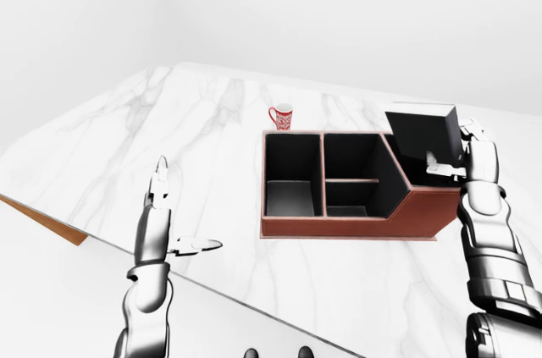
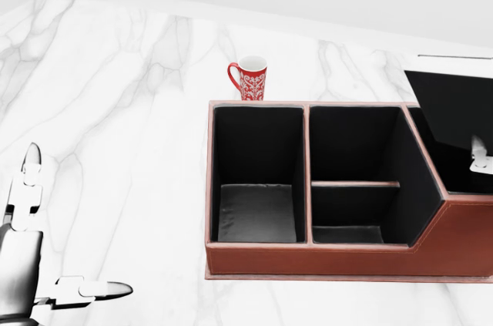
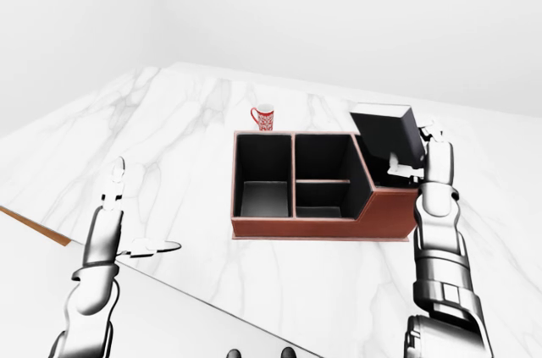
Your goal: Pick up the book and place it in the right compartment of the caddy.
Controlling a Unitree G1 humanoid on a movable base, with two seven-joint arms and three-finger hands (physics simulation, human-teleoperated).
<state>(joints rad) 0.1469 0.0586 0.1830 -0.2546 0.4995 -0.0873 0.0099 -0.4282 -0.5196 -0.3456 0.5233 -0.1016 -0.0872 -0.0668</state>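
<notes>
Right hand (image 1: pixel 461 151) grips the black book (image 1: pixel 422 134), fingers closed on its edge, holding it tilted above the right compartment of the brown leather caddy (image 1: pixel 339 227), which sits mid-surface on the marble countertop (image 1: pixel 212 129). Left hand (image 1: pixel 165 223) open, empty, near the countertop's left edge. Red patterned mug (image 1: pixel 281 116) just beside the caddy's far wall.

A black book (image 1: pixel 422 131), a red-brown caddy (image 2: pixel 323 258) lined black, and a red-and-white patterned mug (image 2: pixel 249 78) on grey-veined white marble (image 2: pixel 115 110).
</notes>
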